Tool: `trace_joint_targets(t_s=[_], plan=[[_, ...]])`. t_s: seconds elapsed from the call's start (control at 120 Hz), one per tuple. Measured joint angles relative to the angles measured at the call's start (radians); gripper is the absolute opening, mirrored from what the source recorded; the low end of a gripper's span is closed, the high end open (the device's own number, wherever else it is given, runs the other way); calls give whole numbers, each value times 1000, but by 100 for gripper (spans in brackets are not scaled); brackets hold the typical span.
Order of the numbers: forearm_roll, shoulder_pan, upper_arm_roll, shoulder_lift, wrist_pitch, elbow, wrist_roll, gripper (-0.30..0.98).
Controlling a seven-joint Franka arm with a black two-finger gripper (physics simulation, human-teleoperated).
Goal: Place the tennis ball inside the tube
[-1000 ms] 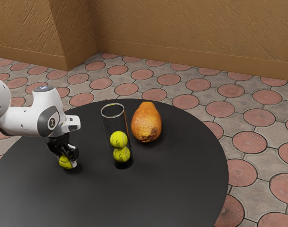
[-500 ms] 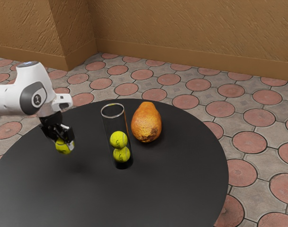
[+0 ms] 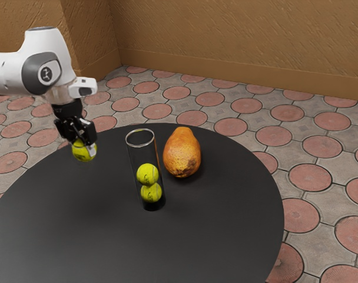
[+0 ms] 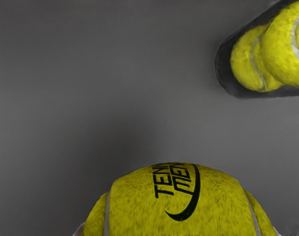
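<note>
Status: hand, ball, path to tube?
Hand shut on tennis ball, held above table. Transparent tube upright, two tennis balls inside. Papaya on tube's far side from hand, likely no obstruction.

One yellow tennis ball [image 3: 84,153]: formerly low at the round black table [image 3: 214,236], now raised well above it, higher than at either earlier moment. One black two-finger gripper [image 3: 80,143]: risen together with the ball between its fingers. One white Franka arm [image 3: 46,44]: outer end lifted likewise, now higher over the tabletop.
</note>
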State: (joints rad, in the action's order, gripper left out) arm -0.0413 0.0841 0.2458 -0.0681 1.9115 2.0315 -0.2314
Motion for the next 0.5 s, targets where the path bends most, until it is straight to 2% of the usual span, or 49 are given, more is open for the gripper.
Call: trace_joint_targets(t_s=[0.3,0.442,0.5], plan=[[47,-1,-82,19,-136,-166,-16,8],[53,22,-107,72,-165,-257,-24,8],[54,2,-146,98,-173,-295,-27,8]])
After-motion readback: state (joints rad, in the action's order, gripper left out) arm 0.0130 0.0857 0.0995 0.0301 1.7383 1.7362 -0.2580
